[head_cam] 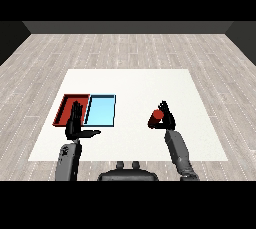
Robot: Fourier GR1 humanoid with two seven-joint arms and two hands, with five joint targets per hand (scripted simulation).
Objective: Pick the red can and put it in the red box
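1. Nearest, well right of the light blue tray [100, 110]: right hand [167, 119], fingers open beside the red can [156, 118], which stands upright.
2. Left of that tray's near corner: left hand [75, 124], fingers straight, thumb out, overlapping the red tray [66, 106].
3. Farther back: white table [140, 80].

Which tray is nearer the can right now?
The blue tray: it lies between the red tray and the can beside the right hand.
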